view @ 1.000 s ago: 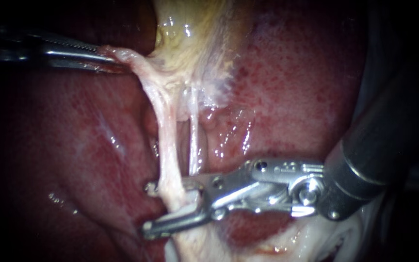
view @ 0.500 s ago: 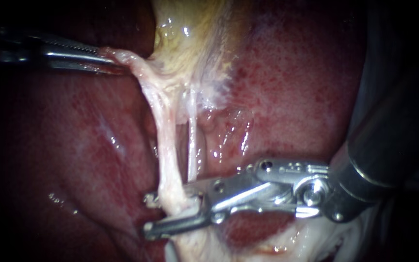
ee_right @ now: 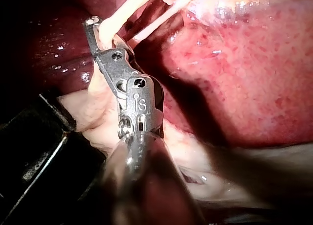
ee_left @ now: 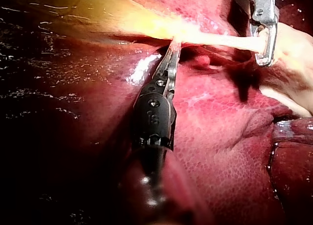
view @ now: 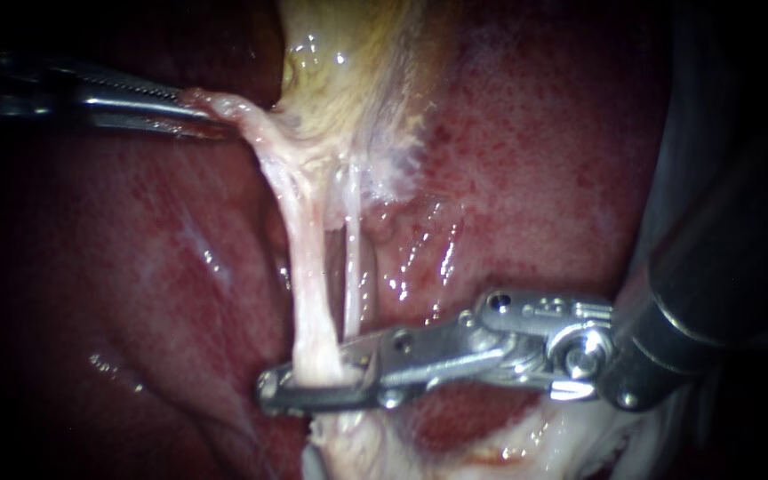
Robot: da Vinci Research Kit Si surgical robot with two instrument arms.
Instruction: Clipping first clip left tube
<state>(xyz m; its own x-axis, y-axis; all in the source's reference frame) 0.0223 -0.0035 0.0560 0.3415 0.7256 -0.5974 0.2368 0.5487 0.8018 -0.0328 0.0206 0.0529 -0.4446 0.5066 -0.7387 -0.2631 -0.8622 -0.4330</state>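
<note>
Where left tube (view: 306,267) descends, right instrument (view: 270,388) clamps it.

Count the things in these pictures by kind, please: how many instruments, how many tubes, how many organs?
Instruments: 2, the left instrument and the right instrument
Tubes: 2, the left tube and the right tube
Organs: 2, the liver and the gallbladder
Total: 6

close endoscope, wrist cameras, shared left tube (view: 309,293)
</note>
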